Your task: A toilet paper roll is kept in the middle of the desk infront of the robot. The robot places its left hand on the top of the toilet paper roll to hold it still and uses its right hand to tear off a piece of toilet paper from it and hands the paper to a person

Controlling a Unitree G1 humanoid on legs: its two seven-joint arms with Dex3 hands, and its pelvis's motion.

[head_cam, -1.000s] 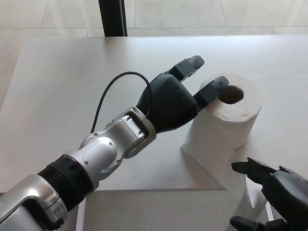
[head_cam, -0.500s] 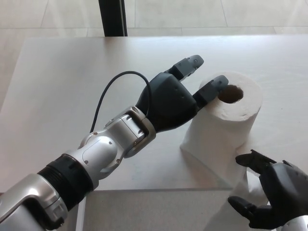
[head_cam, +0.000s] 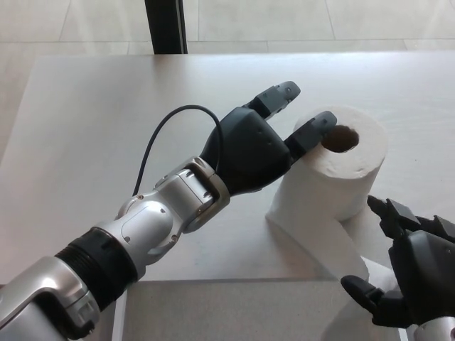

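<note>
A white toilet paper roll [head_cam: 341,167] stands upright on the pale desk [head_cam: 106,121], its cardboard core facing up. A loose tail of paper [head_cam: 323,245] runs from its base toward the desk's front edge. My left hand [head_cam: 256,145] is open beside the roll's left side, one fingertip [head_cam: 316,128] touching the top rim, another finger [head_cam: 281,94] raised behind it. My right hand [head_cam: 409,284] is open at the lower right, fingers spread around the end of the paper tail, not closed on it.
A dark post [head_cam: 165,26] stands behind the desk's far edge on the tiled floor. A black cable [head_cam: 170,124] loops over my left wrist. The desk's front edge [head_cam: 234,280] lies just under the paper tail.
My right hand has risen and moved right, its fingers opening wider around the end of the paper tail. The left hand and the roll have stayed put.
</note>
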